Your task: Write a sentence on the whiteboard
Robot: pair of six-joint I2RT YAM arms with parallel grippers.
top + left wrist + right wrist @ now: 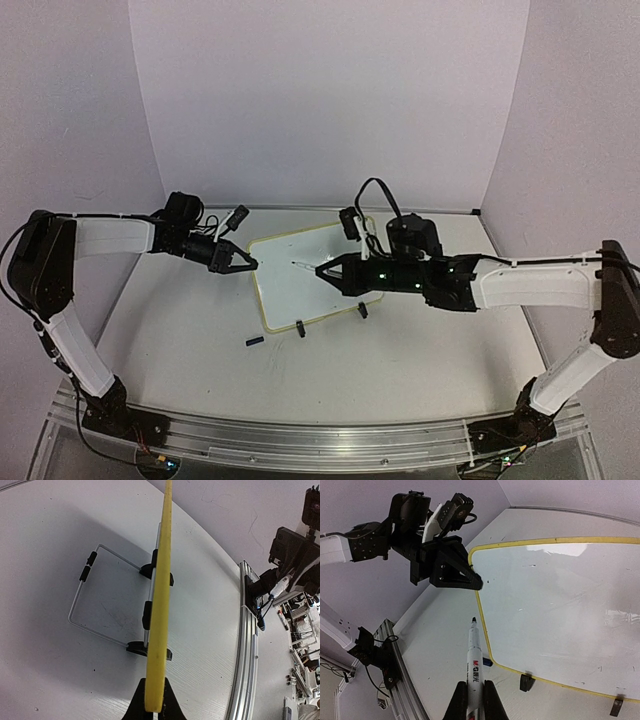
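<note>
both arms reach inward: left fingers (240, 261) clamp the whiteboard (290, 295) edge, right fingers (458, 705) grip a marker (474, 655).

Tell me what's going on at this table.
The left arm's fingers are clamped on the left rim of the whiteboard, steadying it. The right arm's fingers grip an uncapped marker, its tip pointing at the board near that same edge; whether it touches cannot be told. The board shows no writing yet, only faint smudges. A small dark piece, perhaps the cap, lies in front of the board.
</note>
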